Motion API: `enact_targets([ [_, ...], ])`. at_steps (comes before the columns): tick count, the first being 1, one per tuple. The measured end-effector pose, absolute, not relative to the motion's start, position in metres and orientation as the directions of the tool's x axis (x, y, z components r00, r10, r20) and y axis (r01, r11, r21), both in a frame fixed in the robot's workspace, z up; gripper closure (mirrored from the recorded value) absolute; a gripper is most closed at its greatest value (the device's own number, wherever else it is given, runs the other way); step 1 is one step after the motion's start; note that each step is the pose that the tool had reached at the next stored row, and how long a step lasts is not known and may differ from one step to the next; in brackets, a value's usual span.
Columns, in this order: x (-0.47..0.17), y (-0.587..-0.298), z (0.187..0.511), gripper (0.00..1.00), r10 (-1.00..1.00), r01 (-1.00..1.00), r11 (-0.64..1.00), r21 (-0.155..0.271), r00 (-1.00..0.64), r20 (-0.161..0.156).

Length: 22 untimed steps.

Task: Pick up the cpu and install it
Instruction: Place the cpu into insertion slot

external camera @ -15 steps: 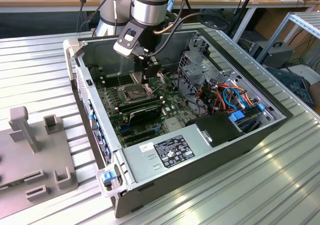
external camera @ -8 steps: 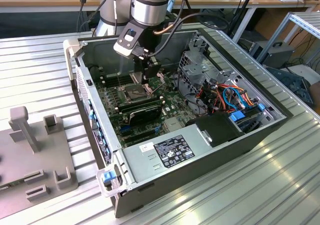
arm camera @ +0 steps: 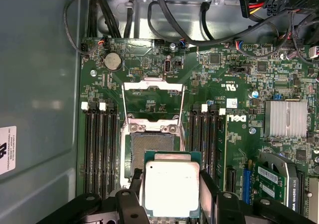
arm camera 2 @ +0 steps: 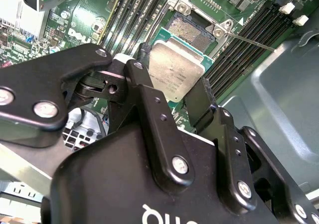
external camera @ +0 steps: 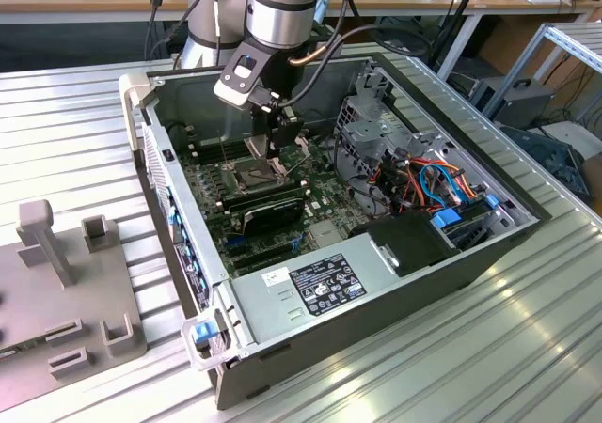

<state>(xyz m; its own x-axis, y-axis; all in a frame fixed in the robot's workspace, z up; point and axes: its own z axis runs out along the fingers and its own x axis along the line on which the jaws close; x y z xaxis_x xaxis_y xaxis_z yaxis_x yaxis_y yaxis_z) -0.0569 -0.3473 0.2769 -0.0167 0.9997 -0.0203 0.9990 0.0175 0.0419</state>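
Silver-grey arm [external camera: 282, 5], black tool [arm camera 2: 174, 77] with silver screws [arm camera 2: 180, 165], black cables [external camera: 340, 45]

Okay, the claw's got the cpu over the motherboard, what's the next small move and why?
Probably a slight sideways shift to centre the cpu over the open socket before lowering. In the first wrist view the claw grips it by two edges, the hinged frame is swung open, and the chip overlaps only one corner of the socket.
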Motion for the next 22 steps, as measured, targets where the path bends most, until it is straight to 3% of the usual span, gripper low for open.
enact_targets([
  [22, -0.0569, -0.3473, 0.2744, 0.46, 0.999, 0.998, 0.042, 0.042, -0.041, -0.02],
])
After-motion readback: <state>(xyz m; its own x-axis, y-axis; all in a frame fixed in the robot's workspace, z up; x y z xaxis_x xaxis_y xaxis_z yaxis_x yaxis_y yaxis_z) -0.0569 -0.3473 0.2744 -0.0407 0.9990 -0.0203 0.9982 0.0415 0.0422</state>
